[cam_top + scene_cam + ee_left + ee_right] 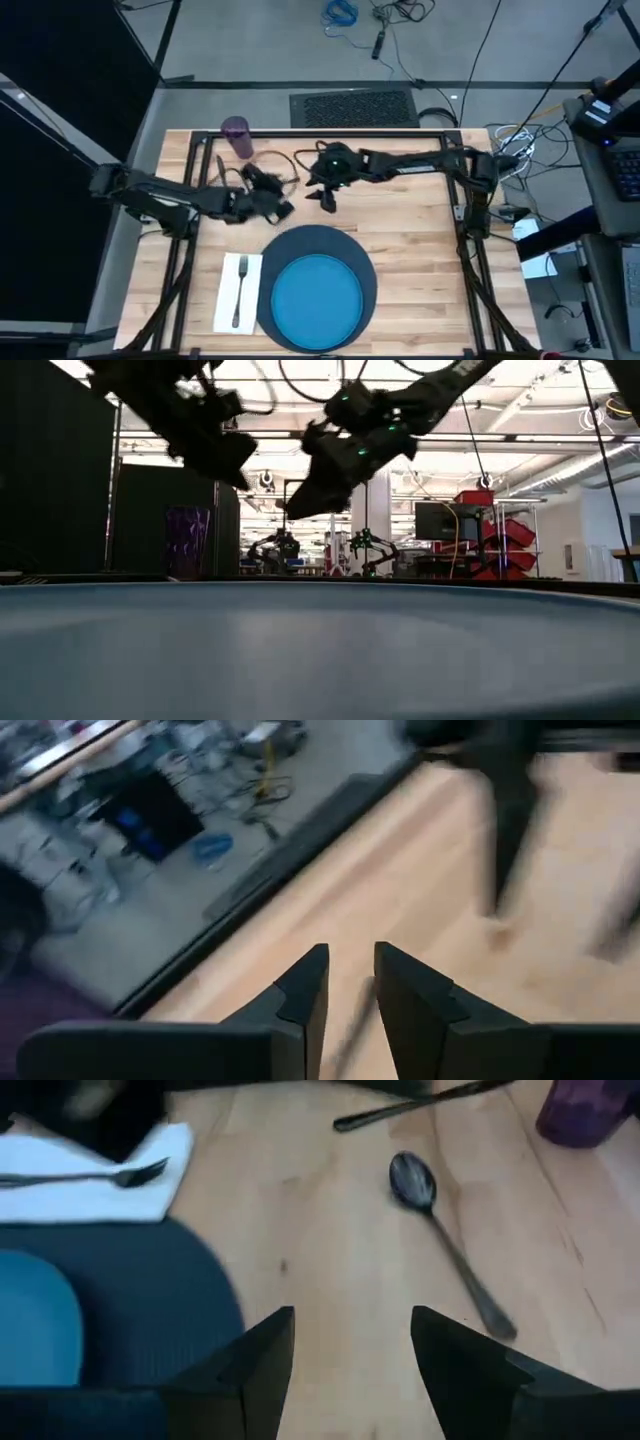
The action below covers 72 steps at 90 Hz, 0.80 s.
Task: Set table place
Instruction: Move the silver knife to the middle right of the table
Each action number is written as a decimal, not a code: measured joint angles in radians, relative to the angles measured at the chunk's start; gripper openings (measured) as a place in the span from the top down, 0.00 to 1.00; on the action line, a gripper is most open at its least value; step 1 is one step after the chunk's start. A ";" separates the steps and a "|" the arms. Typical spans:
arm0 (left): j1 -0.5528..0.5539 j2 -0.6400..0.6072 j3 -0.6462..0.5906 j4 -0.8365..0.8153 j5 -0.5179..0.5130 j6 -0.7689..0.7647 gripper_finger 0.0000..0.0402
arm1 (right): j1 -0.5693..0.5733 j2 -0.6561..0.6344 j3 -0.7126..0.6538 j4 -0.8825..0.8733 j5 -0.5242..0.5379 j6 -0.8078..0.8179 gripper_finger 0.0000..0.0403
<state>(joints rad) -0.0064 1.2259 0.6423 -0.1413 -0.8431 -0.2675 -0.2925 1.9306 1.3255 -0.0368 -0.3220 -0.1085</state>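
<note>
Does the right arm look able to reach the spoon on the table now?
Probably yes. The right gripper is open, and the spoon lies on bare table just ahead of it, with nothing between them. The knife lies farther off.

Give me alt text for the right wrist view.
The right hand, fingers open and empty, hovers over the table near a spoon. Beyond lie a knife, purple cup, fork on a napkin, and the mat.

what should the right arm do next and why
Probably lower the right tool onto the spoon and grip its handle. Its jaws are open and empty, and the spoon lies loose on the bare table, apart from the mat. The fork already rests on the napkin. The left tool hovers nearby.
</note>
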 joint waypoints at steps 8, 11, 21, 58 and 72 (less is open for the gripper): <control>0.018 -0.087 -0.073 0.002 0.007 -0.048 0.82 | -0.010 0.043 0.065 -0.003 -0.010 0.001 0.54; 0.024 -0.118 -0.097 -0.003 0.007 -0.070 0.82 | -0.015 0.059 0.087 -0.007 -0.024 0.007 0.54; 0.048 -0.199 -0.145 -0.005 0.040 -0.102 0.82 | -0.029 0.111 0.150 -0.013 -0.055 0.030 0.54; 0.148 -0.225 -0.157 -0.171 0.053 -0.127 0.82 | -0.048 0.329 0.417 -0.165 -0.073 0.075 0.54; 0.169 -0.228 -0.157 -0.175 0.055 -0.064 0.82 | -0.046 0.398 0.480 -0.191 -0.077 0.126 0.54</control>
<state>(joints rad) 0.1628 0.9982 0.4858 -0.3161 -0.7885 -0.3312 -0.3382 2.3287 1.8054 -0.2280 -0.3991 0.0170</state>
